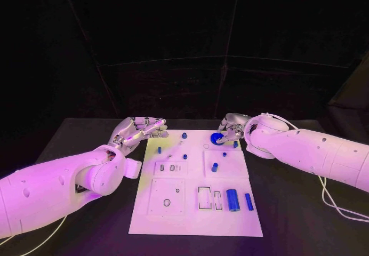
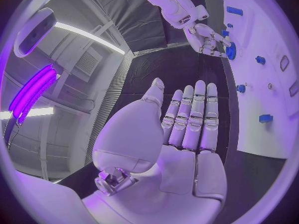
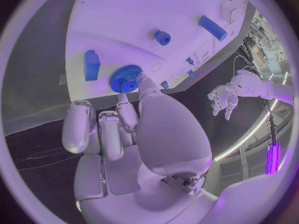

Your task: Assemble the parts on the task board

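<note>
While pinching the blue gear (image 3: pixel 125 79) at the white board's (image 1: pixel 196 213) far edge, right robot hand (image 1: pixel 229 129) needed level seating; left robot hand (image 1: pixel 138 130) beside that board, spread, empty.

— Where does the head view sit?
— High above the near edge of the tabletop (image 1: pixel 92 224), looking down and forward; the task board (image 1: pixel 196 184) runs from centre toward 6 o'clock, the arms entering at 8 and 4.
— And the left wrist view?
— Right behind the left hand (image 2: pixel 181 134), very close, looking across the board's far end; the right hand (image 2: pixel 209 37) shows at 1 o'clock.
— The right wrist?
— Behind the right hand (image 3: pixel 127 134), facing the board from close by — the left hand (image 3: pixel 223 97) lies at 3 o'clock.
— Shared ground?
— All three see the board and the blue gear (image 1: pixel 217 138) (image 2: pixel 231 51) (image 3: pixel 124 78).
</note>
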Controlling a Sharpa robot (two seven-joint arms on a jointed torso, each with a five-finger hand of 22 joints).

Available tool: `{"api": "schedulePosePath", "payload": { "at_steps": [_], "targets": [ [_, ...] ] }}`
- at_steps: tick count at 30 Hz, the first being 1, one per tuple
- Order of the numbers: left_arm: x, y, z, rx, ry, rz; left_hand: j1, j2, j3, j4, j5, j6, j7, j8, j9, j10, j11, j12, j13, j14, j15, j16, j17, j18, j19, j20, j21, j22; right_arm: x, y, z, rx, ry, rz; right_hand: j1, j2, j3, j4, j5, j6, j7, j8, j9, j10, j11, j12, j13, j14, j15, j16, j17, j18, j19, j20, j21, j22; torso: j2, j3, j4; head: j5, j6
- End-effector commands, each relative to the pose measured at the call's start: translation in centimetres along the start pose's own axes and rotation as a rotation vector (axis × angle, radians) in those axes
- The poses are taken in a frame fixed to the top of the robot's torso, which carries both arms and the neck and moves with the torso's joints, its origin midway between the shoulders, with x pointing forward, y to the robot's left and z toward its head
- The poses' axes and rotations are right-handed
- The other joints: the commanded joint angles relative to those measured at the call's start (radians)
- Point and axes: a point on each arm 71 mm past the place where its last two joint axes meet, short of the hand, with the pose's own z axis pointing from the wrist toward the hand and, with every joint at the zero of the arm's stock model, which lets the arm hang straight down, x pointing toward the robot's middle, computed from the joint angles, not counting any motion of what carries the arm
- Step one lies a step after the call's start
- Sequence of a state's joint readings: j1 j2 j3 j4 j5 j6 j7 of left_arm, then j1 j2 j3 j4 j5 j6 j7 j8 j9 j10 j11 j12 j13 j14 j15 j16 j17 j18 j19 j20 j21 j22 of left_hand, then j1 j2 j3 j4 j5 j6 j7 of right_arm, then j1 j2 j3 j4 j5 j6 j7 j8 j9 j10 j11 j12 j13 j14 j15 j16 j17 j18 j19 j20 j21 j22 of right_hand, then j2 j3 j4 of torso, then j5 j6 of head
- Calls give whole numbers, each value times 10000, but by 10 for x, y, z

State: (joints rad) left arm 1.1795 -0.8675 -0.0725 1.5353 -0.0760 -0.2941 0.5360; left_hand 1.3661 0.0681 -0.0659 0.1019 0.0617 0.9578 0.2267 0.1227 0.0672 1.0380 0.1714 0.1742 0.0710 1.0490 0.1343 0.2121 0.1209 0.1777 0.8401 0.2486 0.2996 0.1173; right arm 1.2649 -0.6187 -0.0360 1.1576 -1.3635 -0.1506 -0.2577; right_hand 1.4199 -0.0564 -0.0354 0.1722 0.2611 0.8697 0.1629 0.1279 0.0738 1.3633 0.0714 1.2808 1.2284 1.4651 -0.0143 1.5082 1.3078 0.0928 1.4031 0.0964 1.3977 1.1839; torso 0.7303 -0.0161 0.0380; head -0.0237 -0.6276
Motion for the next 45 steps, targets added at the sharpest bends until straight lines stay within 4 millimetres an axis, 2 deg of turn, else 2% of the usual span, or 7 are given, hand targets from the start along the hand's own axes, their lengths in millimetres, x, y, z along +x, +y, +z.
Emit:
{"api": "schedulePosePath", "payload": {
  "at_steps": [1, 15, 22, 26, 31, 38, 45],
  "targets": [
    [1, -1, 1, 73, 146, -40, 93, 24, 4, -88, 4, 92, -13, -66, -16, 66, -10, -73, -17, 66, -17, -69, 16, 70, 92, -6, -56, -24, 1, 0, 0, 56, 185, -311, 171, 45, 43, -98, -52, 46, -13, 54, 10, 85, -6, 52, 49, 797, 72, 73, 1298, -184, 71, 4, 58, 16, 1, 6, -9, -9, -13],
    [2, -1, 1, 73, 155, -45, 93, 24, 4, -88, 4, 92, -13, -66, -16, 66, -10, -73, -17, 66, -17, -69, 16, 70, 92, -6, -56, -24, 5, 4, 3, 35, 104, -479, 300, 356, 368, -292, -324, 564, -87, 308, 62, 272, -68, 366, 456, 795, 30, 91, 1329, -194, 74, -24, 118, 105, 1, 14, -14, -39, -37],
    [2, -1, 1, 67, 162, -49, 93, 24, 4, -88, 4, 92, -13, -66, -16, 66, -10, -73, -17, 66, -17, -69, 16, 70, 92, -6, -56, -24, 4, 6, 3, 166, -565, -915, 285, 524, 589, -366, -399, 1182, -264, 533, 115, 499, -218, 644, 789, 800, -87, 102, 1357, -211, 115, -112, 176, 216, -4, 13, -7, -38, -48],
    [2, -1, 1, 61, 168, -52, 93, 35, 5, -98, 4, 98, -16, -74, -16, 69, -12, -83, -19, 68, -17, -78, 17, 70, 96, -6, -63, -30, 3, 9, 2, 147, -1045, -1119, 448, 662, 900, -511, -771, 1398, -350, 563, 107, 546, -301, 687, 866, 801, -166, 104, 1365, -229, 154, -191, 220, 311, 0, 10, -13, -25, -45],
    [2, -1, 1, 56, 181, -61, 93, 35, 5, -98, 4, 98, -16, -74, -16, 69, -12, -83, -19, 68, -17, -78, 17, 70, 96, -6, -63, -30, 2, 16, -2, -151, -1626, -1188, 514, 693, 1152, -619, -667, 1527, -392, 560, 93, 587, -344, 721, 929, 806, -206, 111, 1385, -257, 216, -235, 284, 452, -4, 14, -2, -15, -36],
    [2, -1, 1, 46, 187, -65, 95, 43, 8, -104, 5, 100, -17, -78, -16, 70, -12, -87, -19, 69, -18, -82, 18, 70, 97, -6, -66, -34, 1, 34, -12, -797, -2222, -995, 352, 568, 1597, -708, -121, 1655, -417, 472, 40, 626, -366, 727, 991, 812, -236, 119, 1409, -284, 277, -275, 348, 586, -12, 9, -1, -2, -20],
    [2, -1, 0, 40, 205, -77, 95, 43, 8, -104, 5, 100, -17, -78, -16, 70, -12, -87, -19, 69, -18, -82, 18, 70, 97, -6, -66, -34, 3, 61, -22, -1447, -2550, -926, 222, 511, 1723, -691, -54, 1688, -417, 441, 26, 639, -371, 726, 1008, 814, -238, 120, 1414, -294, 300, -278, 372, 639, -11, -1, 12, 21, 25]
  ]
}}
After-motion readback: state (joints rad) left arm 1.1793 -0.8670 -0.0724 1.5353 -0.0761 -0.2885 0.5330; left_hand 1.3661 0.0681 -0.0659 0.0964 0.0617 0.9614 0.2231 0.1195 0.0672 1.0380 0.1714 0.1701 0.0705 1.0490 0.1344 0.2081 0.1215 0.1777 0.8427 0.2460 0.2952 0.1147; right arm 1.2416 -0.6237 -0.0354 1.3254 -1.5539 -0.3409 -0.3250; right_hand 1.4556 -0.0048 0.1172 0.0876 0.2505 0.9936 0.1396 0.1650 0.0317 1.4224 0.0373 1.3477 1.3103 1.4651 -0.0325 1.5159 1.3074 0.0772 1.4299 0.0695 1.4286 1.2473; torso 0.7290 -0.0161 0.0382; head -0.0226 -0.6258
